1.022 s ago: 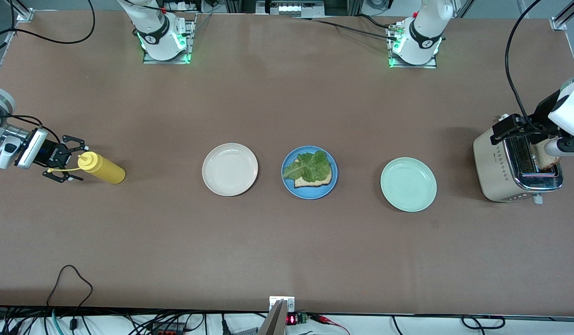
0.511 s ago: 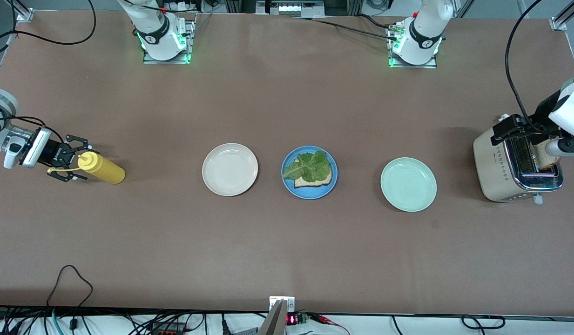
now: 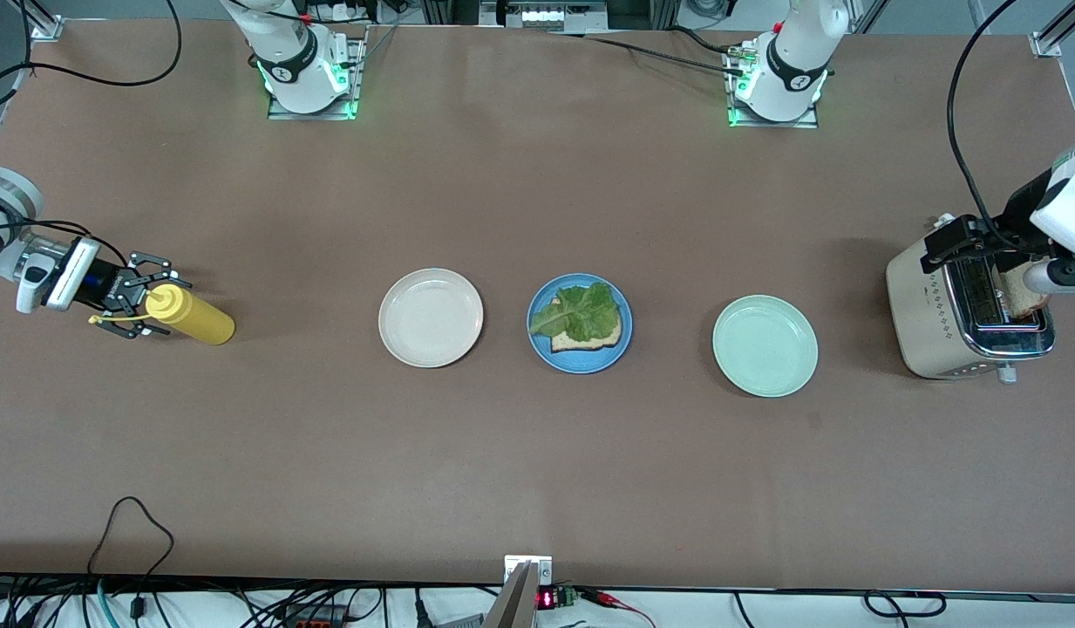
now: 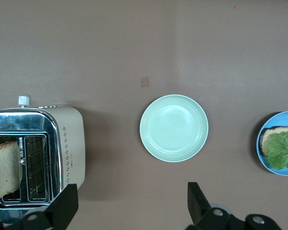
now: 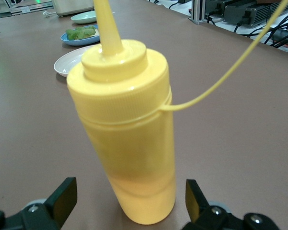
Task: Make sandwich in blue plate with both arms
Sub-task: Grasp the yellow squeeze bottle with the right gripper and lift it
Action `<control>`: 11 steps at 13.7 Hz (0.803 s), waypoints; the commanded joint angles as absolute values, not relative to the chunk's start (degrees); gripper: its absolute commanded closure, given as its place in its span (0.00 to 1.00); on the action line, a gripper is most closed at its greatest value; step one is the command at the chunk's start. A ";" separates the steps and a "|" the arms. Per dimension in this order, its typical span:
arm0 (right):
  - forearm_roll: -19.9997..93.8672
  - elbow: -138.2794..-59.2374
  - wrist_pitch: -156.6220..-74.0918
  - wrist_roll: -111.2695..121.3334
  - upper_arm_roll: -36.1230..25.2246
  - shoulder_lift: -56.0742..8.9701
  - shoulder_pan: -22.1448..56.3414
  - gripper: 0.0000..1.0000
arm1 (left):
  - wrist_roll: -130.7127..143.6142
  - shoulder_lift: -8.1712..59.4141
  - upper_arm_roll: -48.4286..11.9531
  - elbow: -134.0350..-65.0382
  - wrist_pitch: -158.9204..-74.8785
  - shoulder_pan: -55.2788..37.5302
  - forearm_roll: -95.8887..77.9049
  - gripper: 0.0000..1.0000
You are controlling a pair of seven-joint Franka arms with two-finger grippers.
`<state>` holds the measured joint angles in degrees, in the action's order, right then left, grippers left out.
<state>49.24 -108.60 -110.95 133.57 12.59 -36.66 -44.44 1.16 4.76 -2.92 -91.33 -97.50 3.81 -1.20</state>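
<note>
- Right gripper – fingers spread around the yellow plastic squeeze bottle.
- Left gripper – spread, over the cream-and-chrome toaster.
- Round blue plate held bread and lettuce.

A robotics lab: arm bases bolted to a cabled test table.

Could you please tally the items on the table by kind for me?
Plates: 3 — cream plate, blue plate, pale green plate
Bread slices: 2 — one on the blue plate, one in the toaster
Lettuce leaf: 1
Toaster: 1
Yellow squeeze bottle: 1
Total: 8
</note>
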 commanded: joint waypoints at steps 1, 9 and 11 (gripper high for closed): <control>50.27 -107.93 -109.95 134.56 13.89 -37.35 -45.79 0.00 | 0.62 4.31 -2.81 -91.14 -97.73 4.04 -2.55 0.00; 51.06 -107.58 -109.95 134.47 14.94 -38.85 -45.70 0.00 | 0.53 4.39 -2.72 -91.23 -99.05 4.04 -2.46 0.00; 51.06 -107.67 -109.95 134.47 15.20 -39.20 -45.70 0.00 | 0.35 4.31 -2.72 -91.23 -99.14 4.04 -2.46 0.00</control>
<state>50.15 -108.52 -110.88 133.59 13.94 -38.18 -44.46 1.16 4.76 -2.91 -91.33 -98.88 3.84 -1.20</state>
